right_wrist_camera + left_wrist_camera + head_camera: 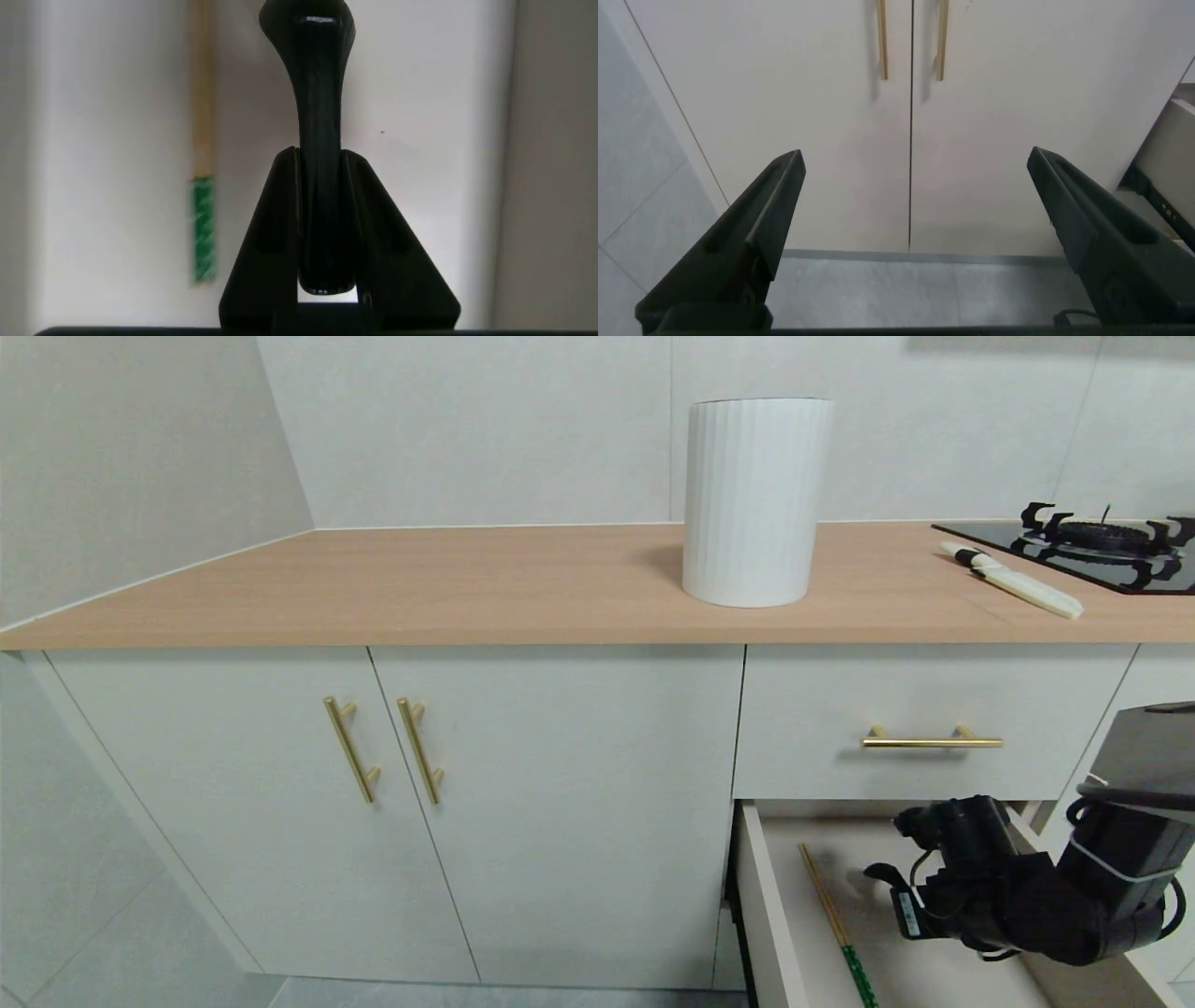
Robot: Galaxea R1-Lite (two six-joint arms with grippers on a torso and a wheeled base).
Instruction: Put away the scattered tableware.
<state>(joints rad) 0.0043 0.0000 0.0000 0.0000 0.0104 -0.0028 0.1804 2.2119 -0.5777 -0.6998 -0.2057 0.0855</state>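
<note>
The right gripper (322, 166) sits low over the open drawer (761, 896), in the lower right of the head view. Its fingers are pressed tight on the thin handle of a black spoon (316, 84). I think it is a spoon, but its far end is hard to make out. A pair of chopsticks (834, 919) with green ends lies flat in the drawer, just beside the spoon.

The step looks like putting the spoon down in the drawer. To do it well, the arm should go low and keep the spoon next to the chopsticks, not on top of them. It should let go only when the spoon is near the drawer floor.

The left gripper (915, 163) hangs in front of the cupboard doors (1018, 140). Its fingers are wide apart and hold nothing. A knife (1013, 581) waits on the counter (420, 583) at the upper right.
</note>
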